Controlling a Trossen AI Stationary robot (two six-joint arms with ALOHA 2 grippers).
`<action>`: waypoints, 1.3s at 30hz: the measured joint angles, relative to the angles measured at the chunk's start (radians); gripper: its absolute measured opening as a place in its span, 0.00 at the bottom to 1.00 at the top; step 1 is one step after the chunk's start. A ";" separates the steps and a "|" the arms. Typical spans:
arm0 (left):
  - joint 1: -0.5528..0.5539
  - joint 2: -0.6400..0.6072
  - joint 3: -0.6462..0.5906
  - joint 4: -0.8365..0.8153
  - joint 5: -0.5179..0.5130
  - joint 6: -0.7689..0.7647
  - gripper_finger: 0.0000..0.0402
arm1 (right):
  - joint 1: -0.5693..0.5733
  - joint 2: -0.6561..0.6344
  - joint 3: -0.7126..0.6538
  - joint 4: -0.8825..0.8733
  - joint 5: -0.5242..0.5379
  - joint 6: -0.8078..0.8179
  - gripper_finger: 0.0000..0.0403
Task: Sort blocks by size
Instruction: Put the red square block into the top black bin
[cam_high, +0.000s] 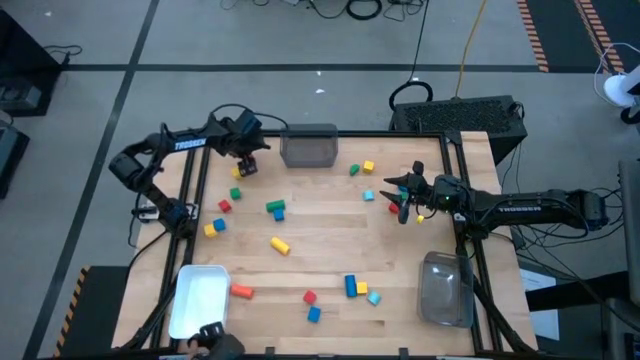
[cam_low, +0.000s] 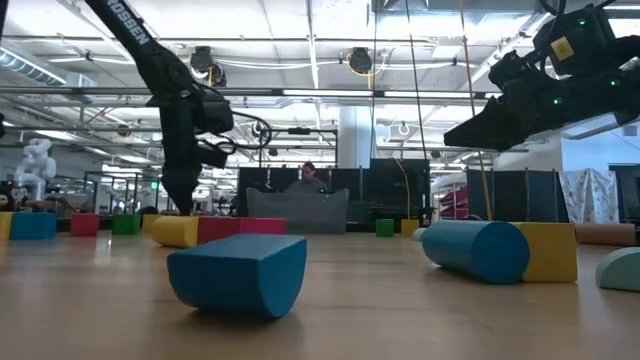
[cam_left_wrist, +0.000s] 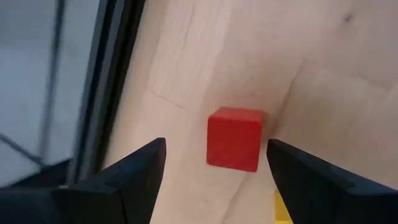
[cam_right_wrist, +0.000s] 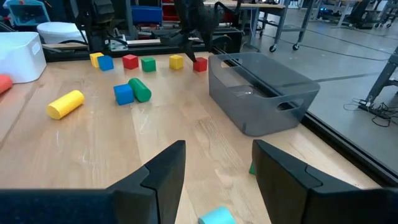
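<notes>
While both arms hang over the far half of the bench (cam_high: 330, 240), blocks lie scattered across it.

Left end effector (cam_high: 246, 163): near the far left corner, just left of the grey bin (cam_high: 309, 146); fingers spread wide, straddling a red cube (cam_left_wrist: 234, 138) seen in its wrist view, touching nothing. A sliver of a yellow block (cam_left_wrist: 283, 208) shows beside one finger.

Right end effector (cam_high: 403, 195): right of centre, raised above the wood; fingers (cam_right_wrist: 163, 174) parted, holding nothing. A cyan block (cam_right_wrist: 217, 216) sits just below the gap in its wrist view.

Left cluster: green cube (cam_high: 236, 193), red cube (cam_high: 225, 206), blue cube (cam_high: 220, 223) and yellow cube (cam_high: 210, 230) in a loose diagonal.

Centre: green cylinder (cam_high: 274, 206) touching a blue cube (cam_high: 279, 214); yellow cylinder (cam_high: 280, 245) nearer the front.

Far side: green block (cam_high: 354, 170) and yellow block (cam_high: 368, 166) close together.

Front: orange block (cam_high: 242, 292), red cube (cam_high: 310, 297), blue cube (cam_high: 314, 314), blue bar (cam_high: 351, 286) with yellow and cyan pieces just beside it.

Bins: white bin (cam_high: 197, 298) front left; clear bin (cam_high: 445, 290) front right.
</notes>
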 joint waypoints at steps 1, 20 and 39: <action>-0.011 0.000 0.000 0.001 -0.006 0.019 0.70 | 0.000 0.000 0.000 0.000 0.000 -0.001 0.44; -0.020 0.103 0.066 -0.054 -0.046 0.057 0.70 | 0.000 0.000 0.000 0.016 0.000 0.000 0.44; -0.027 0.154 0.141 -0.170 -0.021 0.057 0.60 | 0.000 0.000 0.000 0.016 -0.002 -0.003 0.44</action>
